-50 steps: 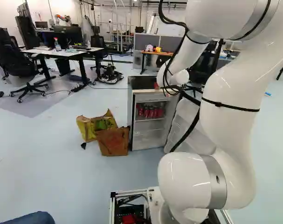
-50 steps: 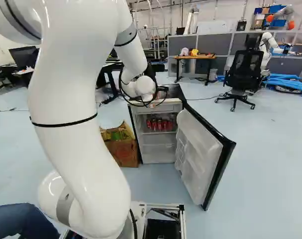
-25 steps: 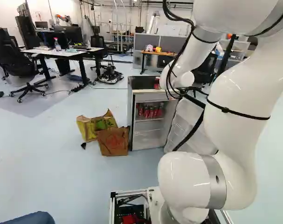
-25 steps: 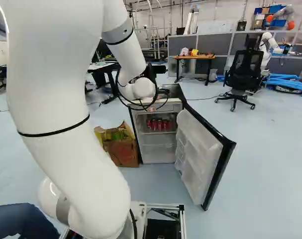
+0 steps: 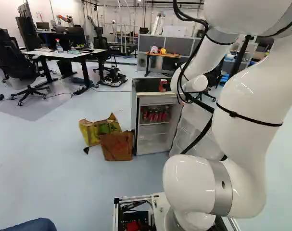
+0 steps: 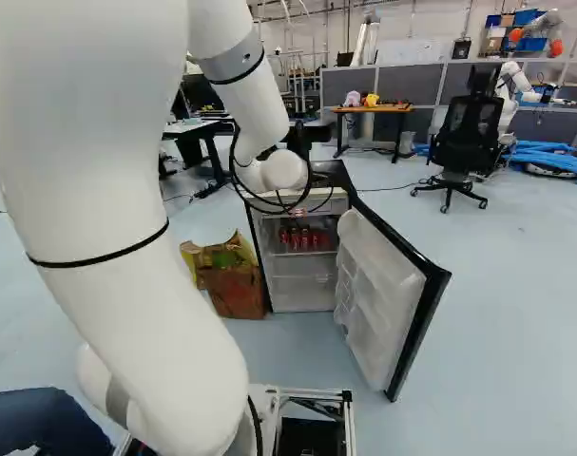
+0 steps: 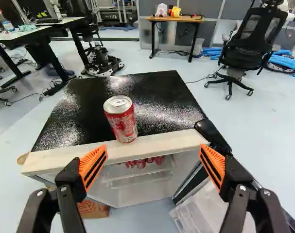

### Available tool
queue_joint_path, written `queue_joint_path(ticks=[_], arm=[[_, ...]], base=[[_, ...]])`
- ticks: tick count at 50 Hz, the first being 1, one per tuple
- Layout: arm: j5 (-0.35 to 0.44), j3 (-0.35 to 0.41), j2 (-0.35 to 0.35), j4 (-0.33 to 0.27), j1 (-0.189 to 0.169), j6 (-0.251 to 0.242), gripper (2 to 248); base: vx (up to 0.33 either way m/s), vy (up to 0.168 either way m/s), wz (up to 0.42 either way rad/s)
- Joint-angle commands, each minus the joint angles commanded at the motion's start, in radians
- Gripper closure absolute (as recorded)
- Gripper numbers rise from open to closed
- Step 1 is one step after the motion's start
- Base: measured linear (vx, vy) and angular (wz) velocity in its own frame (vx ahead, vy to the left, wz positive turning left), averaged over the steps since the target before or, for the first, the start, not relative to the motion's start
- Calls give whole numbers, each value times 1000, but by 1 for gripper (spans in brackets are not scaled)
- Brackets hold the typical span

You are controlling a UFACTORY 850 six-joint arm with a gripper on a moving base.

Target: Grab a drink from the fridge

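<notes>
Standing upright on the fridge top (image 7: 162, 92), near its front edge, a can (image 7: 120, 119) is unheld by the gripper (image 7: 153, 147), whose fingers are spread wide; with the door (image 6: 378, 275) open, retrieval is judged probably complete, only the arm's (image 5: 251, 106) withdrawal being left.

Robotics laboratory, seen from the floor: a further white robot arm (image 6: 509, 87) behind grey partitions (image 6: 402, 85), desks with monitors (image 5: 71, 35), office chairs (image 6: 467, 142), and metal framing (image 5: 124, 36) along the wall.
</notes>
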Motion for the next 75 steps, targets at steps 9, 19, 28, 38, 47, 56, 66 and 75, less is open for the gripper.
queue_joint_path(ticks=[9,19,28,38,47,56,66,75], arm=[[0,-4,10,0,-28,0,3],[0,-10,24,0,-58,0,3],[-7,-18,17,0,-85,0,3],[-23,-28,8,0,-115,0,3],[-39,-38,-2,6,-141,0,3],[-61,-50,-12,14,-167,0,3],[-95,-65,-26,24,-196,0,3],[-128,-80,-39,25,-222,0,3]], base=[[0,0,0],[0,0,0],[0,0,0],[0,0,0],[0,0,0],[0,0,0],[0,0,0],[0,0,0]])
